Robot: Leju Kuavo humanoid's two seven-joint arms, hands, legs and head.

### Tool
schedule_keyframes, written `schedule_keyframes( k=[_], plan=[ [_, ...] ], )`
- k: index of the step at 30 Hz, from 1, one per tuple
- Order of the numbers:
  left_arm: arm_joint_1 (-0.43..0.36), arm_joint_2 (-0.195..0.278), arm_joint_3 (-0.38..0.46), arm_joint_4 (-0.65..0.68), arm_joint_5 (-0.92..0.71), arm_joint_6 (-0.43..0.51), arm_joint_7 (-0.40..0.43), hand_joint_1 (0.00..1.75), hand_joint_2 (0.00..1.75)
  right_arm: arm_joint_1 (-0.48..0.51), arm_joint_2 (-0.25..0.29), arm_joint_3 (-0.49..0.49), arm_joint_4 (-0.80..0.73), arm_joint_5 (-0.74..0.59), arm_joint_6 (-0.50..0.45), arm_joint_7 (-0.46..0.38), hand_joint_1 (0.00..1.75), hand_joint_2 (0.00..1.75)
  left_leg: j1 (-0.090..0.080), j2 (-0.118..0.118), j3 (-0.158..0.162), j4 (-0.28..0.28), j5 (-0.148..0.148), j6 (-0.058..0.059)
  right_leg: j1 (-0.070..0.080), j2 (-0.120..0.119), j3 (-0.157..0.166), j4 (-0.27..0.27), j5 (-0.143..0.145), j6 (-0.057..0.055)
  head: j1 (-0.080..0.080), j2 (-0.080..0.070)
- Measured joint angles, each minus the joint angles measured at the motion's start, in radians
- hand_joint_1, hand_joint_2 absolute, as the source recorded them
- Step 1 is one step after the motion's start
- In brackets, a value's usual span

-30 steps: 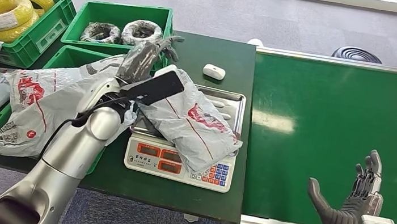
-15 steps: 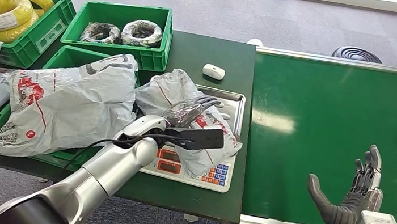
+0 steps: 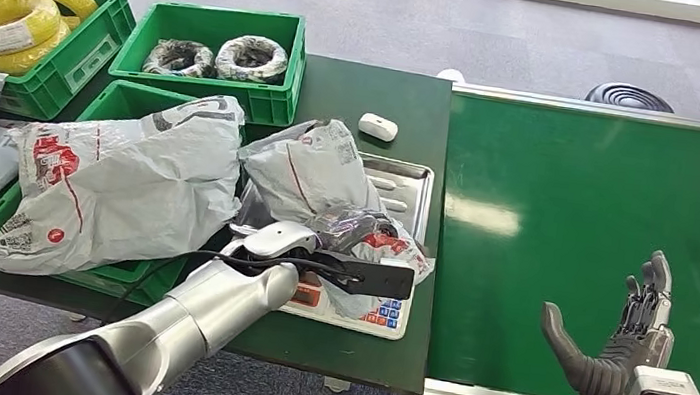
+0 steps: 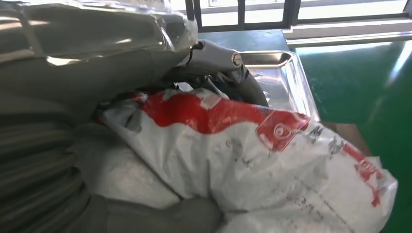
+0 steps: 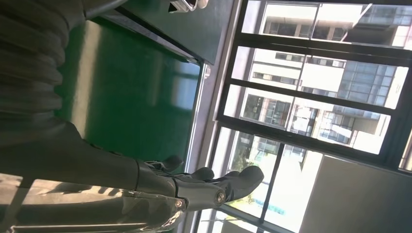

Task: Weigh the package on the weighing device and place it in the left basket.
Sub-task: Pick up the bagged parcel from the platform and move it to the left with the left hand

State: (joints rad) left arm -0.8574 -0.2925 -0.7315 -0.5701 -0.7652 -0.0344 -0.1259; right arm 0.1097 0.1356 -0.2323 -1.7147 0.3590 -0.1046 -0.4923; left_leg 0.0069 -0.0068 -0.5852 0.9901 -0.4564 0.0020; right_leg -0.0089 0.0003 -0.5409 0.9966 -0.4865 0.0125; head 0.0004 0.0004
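Package (image 3: 313, 178), a crumpled grey plastic mailer with red print, lies across the steel pan of the scale (image 3: 407, 176) at the right end of the dark green table. Its near end hangs over the scale's display and keypad. The left hand (image 3: 354, 228) lies on the package's near right part, fingers bent over the plastic; in the left wrist view the thumb and fingers seem to be gathering the bag, though whether they truly grip it is hard to tell. The right hand (image 3: 629, 338) hovers open and empty over the green conveyor belt (image 3: 579, 185), well to the right. The left basket (image 3: 121, 101), a green crate left of the scale, already has a large mailer (image 3: 116, 179) draped over it. Grasping the package to take it off the scale appears to be the current step. Next, the left hand needs a firm hold, then a lift and a carry leftward to the basket.
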Motion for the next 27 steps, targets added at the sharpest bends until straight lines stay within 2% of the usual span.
schedule_keyframes(
  k=[8,14,18,27],
  plan=[
    [-0.016,0.003,-0.001,0.024,0.032,0.049,0.003,1.75,1.75,-0.002,-0.001,0.001,0.007,0.002,-0.002,-0.004,0.00,1.75,0.000,0.000,0.001,0.000,0.000,0.000,0.000,0.000,0.001,0.000,0.000,0.000,0.000,0.000],
    [-0.015,0.032,0.073,-0.040,0.135,0.104,-0.019,1.75,1.75,-0.003,-0.001,0.001,0.007,0.007,-0.006,-0.004,0.00,1.75,0.000,0.000,0.000,0.000,0.000,0.000,0.000,0.000,0.000,0.001,0.000,0.000,0.000,0.000],
    [0.006,0.075,0.146,-0.189,0.207,0.179,-0.055,1.75,1.75,0.000,0.000,0.001,0.007,0.007,-0.013,-0.004,0.00,1.75,0.000,0.001,0.000,0.000,0.000,0.000,0.001,0.001,-0.001,0.001,0.000,0.000,0.000,0.000],
    [0.081,0.155,0.323,-0.638,0.251,0.533,-0.205,1.75,1.75,0.011,0.001,0.001,0.007,-0.012,-0.035,-0.002,0.00,1.75,0.000,0.001,-0.001,0.000,0.000,0.000,0.001,0.001,-0.002,0.001,0.000,0.000,0.000,0.000]
  ],
)
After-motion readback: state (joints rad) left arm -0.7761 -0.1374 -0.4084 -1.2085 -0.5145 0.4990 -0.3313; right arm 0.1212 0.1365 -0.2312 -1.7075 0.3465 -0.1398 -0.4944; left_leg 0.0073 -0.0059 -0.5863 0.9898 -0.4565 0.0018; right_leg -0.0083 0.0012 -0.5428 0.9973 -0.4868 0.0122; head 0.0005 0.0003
